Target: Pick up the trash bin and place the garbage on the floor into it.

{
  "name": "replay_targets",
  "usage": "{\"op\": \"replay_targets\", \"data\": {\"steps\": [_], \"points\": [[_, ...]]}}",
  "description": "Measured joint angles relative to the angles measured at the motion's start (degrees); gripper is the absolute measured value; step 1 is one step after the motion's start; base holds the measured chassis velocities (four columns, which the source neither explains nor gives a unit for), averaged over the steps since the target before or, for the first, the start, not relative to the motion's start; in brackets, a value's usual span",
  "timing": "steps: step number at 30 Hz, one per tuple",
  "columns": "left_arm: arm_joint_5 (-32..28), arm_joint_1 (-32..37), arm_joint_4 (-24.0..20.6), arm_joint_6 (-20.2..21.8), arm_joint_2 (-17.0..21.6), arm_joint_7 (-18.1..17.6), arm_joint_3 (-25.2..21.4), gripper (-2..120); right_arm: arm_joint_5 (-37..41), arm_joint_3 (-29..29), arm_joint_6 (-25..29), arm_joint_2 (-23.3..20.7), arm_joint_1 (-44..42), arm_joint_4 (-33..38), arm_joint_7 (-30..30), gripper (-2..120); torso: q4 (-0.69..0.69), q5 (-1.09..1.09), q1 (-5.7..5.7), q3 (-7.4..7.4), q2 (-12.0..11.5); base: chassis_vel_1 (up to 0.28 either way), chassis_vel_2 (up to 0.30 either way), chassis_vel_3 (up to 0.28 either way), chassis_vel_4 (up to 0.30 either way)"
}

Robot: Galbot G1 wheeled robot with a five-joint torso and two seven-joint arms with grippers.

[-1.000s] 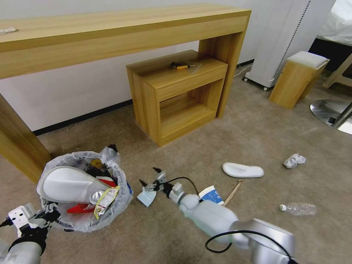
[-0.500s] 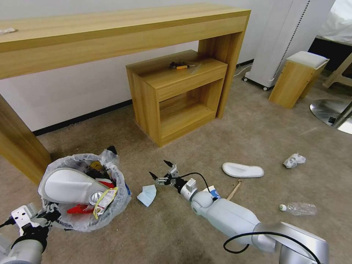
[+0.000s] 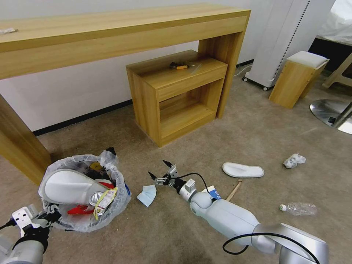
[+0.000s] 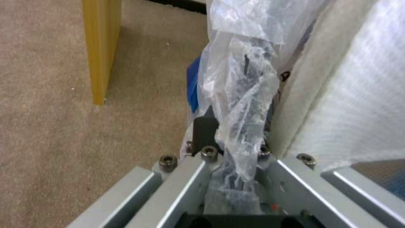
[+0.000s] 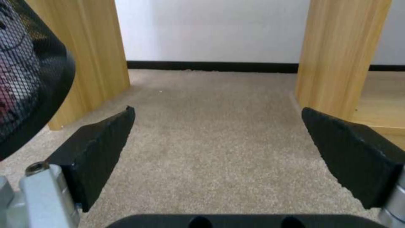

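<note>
Left pincer [image 3: 49,217]: clenched on bin [image 3: 84,190] rim, at its near edge.
Right pincer [image 3: 158,171]: released, above tissue [image 3: 147,195] on floor [image 3: 256,139].
Bin: held off floor, holding slipper [image 3: 66,187].

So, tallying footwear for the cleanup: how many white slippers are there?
2: one slipper sits in the trash bin, the other slipper lies on the floor.

1. The trash bin [image 3: 82,194] is held above the floor [image 3: 227,143], left of the tissue [image 3: 147,195].
2. A slipper [image 3: 66,187] lies in the trash bin.
3. Right of the tissue lie a paper cup [image 3: 212,193], a stick [image 3: 233,190], another slipper [image 3: 242,170] and a bottle [image 3: 299,209].
</note>
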Motion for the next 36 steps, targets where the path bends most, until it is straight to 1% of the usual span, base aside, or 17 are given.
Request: {"op": "replay_targets", "data": {"steps": [22,36], "points": [[0.1,-0.5,1.1,-0.3,0.3,0.2,0.0,0,0.7,-1.0,0.9,1.8,0.5,-3.4,-1.0,100,-0.01,0.0,0.0,0.0,0.0,0.0,0.0,0.0,0.0],[0.1,-0.5,1.2,-0.5,0.3,0.3,0.0,0,0.9,-0.9,1.4,1.8,0.5,-3.5,-1.2,100,-0.01,0.0,0.0,0.0,0.0,-0.079,0.081,0.071,-0.074]]}}
